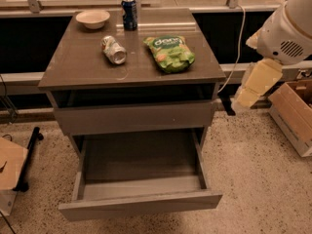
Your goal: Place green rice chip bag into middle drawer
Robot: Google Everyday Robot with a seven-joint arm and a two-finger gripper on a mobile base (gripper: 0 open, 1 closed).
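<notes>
The green rice chip bag [169, 53] lies flat on the right half of the cabinet top [83, 62], light green with white lettering. The middle drawer [139, 179] is pulled out wide below a shut drawer front [134, 117], and nothing shows inside it. My gripper [247, 97] hangs at the end of the white arm [287, 30], to the right of the cabinet and well above the height of its top. It is apart from the bag and holds nothing that I can see.
A crushed silver can [113, 50] lies left of the bag. A blue can [129, 13] and a pale bowl [92, 18] stand at the back of the top. A white cable [239, 38] hangs behind the right corner. A cardboard box [295, 111] sits on the floor at right.
</notes>
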